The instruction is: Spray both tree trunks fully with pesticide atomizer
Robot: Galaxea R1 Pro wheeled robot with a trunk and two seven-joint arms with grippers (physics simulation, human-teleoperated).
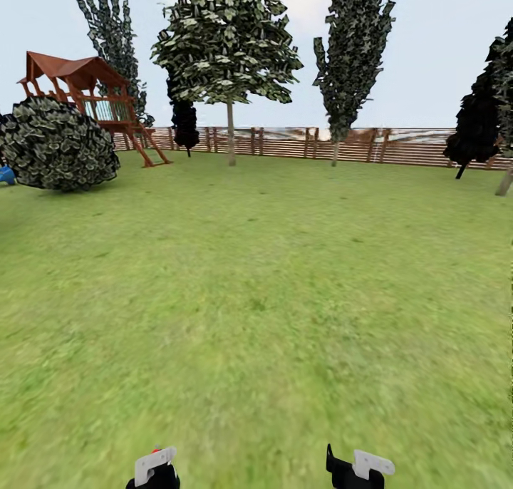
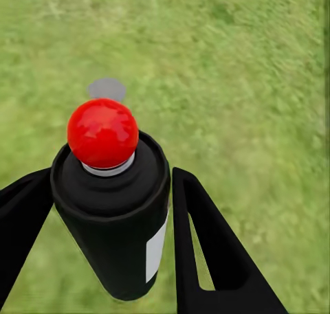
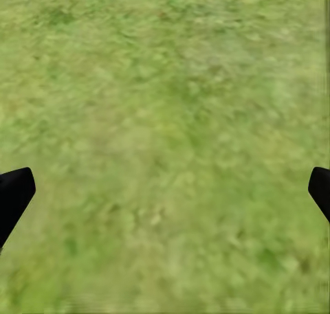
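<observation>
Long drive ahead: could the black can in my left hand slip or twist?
Probably rigid: the atomizer looks like a hard black cylinder. Its smooth round wall might twist or slide between the left hand's narrow fingers. Stood on grass, its tall body under the red knob could tip.

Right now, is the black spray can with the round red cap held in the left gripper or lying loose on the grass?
Held: the black spray can sits between the left gripper fingers, lifted above the grass.
</observation>
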